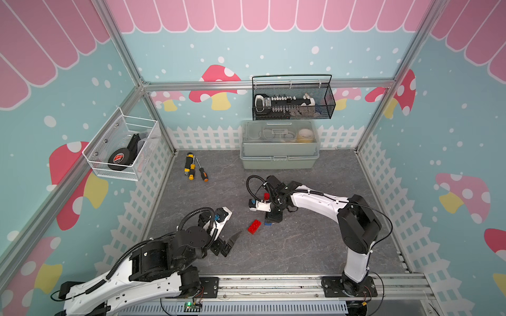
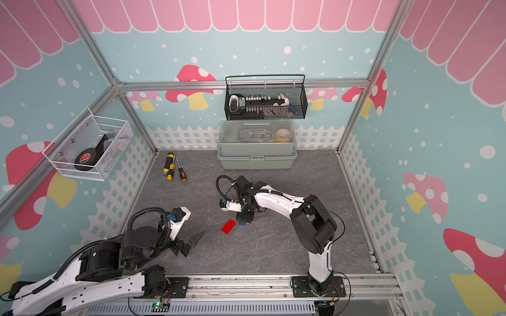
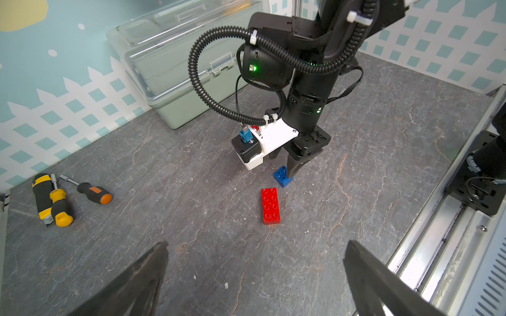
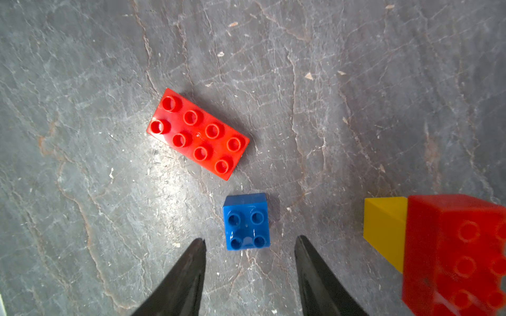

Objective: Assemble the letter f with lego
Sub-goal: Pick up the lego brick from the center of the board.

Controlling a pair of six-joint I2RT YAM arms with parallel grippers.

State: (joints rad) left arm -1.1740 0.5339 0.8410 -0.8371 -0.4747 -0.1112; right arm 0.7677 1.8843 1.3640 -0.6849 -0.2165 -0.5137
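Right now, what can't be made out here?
- Red-and-yellow stack: cut off by the right wrist view's edge; mostly behind the right arm in both top views.
- Blue brick: mostly under the right pincer in both top views.
- Toolbox contents: blurred through its lid, top views.

Square brick [image 1: 268, 223] just right of oblong brick [image 1: 254, 226], screwdrivers [image 1: 195, 170] well behind, leftward
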